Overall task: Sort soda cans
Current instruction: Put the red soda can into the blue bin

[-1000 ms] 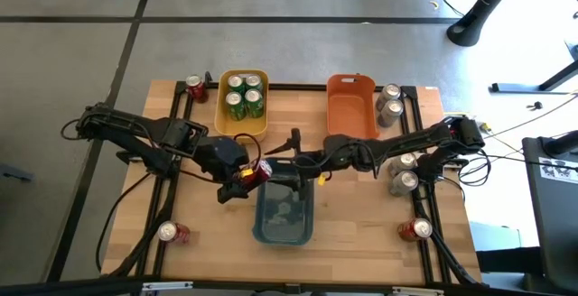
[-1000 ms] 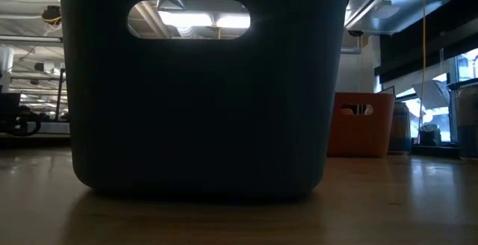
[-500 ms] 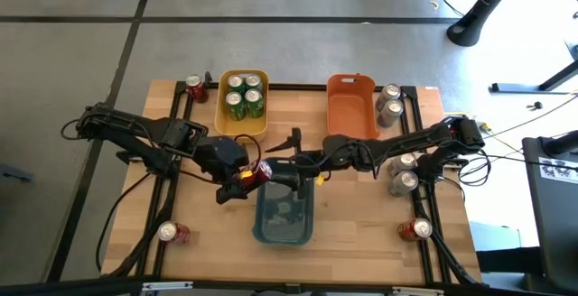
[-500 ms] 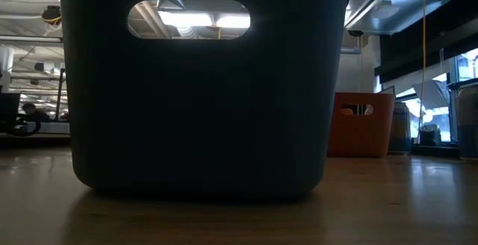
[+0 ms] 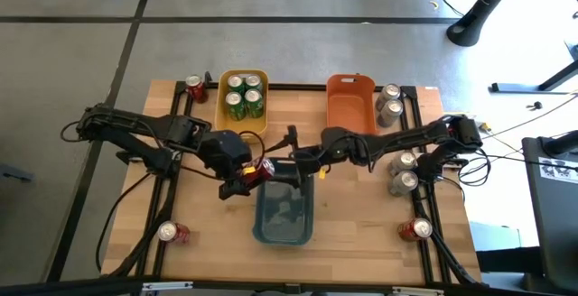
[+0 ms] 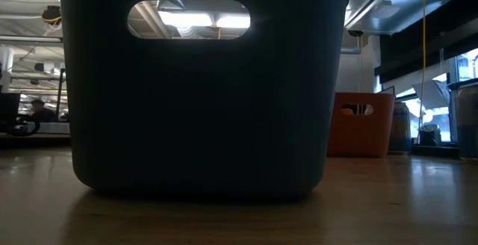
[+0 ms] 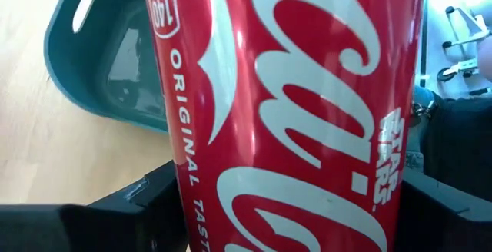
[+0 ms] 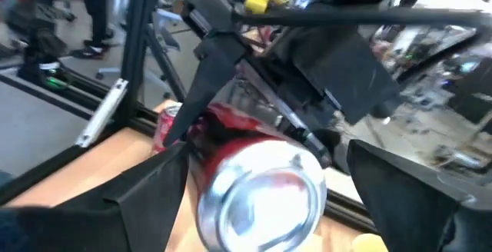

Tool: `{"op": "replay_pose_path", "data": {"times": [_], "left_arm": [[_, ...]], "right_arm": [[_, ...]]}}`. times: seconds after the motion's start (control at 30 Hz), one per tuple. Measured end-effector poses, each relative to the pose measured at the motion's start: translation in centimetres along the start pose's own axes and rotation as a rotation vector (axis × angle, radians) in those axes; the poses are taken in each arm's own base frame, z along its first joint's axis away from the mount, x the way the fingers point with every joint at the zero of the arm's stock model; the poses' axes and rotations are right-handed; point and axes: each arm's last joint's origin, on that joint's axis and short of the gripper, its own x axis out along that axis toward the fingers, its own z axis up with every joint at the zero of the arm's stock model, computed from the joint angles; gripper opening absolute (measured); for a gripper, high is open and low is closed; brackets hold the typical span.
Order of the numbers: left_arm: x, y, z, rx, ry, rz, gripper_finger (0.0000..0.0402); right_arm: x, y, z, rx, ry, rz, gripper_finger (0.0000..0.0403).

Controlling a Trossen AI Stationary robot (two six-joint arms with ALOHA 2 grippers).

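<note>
left gripper (image 5: 251,175) clamped on coca-cola can (image 5: 262,170) over the teal bin's (image 5: 284,233) rim; right gripper (image 5: 298,158) jaws apart, facing its lid. handover likely: close squarely before left releases.

overhead cam looks straight down; low cam sits right against the dark bin (image 6: 198,88); both wrist cams crowd one red can (image 7: 284,106).

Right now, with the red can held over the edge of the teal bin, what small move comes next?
Probably a handover: the left end effector grips the red metal soda can at the dark teal plastic bin, and the open right end effector faces its silver top. I'd ease the right forward around the can.
</note>
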Motion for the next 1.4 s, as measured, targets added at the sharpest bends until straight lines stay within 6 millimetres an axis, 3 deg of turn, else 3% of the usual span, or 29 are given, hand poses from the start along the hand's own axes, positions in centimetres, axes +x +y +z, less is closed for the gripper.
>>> {"op": "replay_pose_path", "data": {"times": [0.47, 0.97, 1.4], "left_arm": [[0.1, 0.8, 1.0, 0.019, -0.024, -0.038, 0.0294], [2.2, 1.5, 2.1, 0.027, 0.02, -0.073, 0.0294], [2.2, 1.9, 2.4, 0.026, 0.009, -0.063, 0.0294]], "right_arm": [[0.6, 0.0, -1.2, 0.021, -0.013, 0.109, 0.0353], [1.1, 0.9, -3.3, 0.08, 0.106, 0.222, 0.0353], [1.1, 1.0, -3.7, 0.115, 0.153, 0.205, 0.0343]]}}
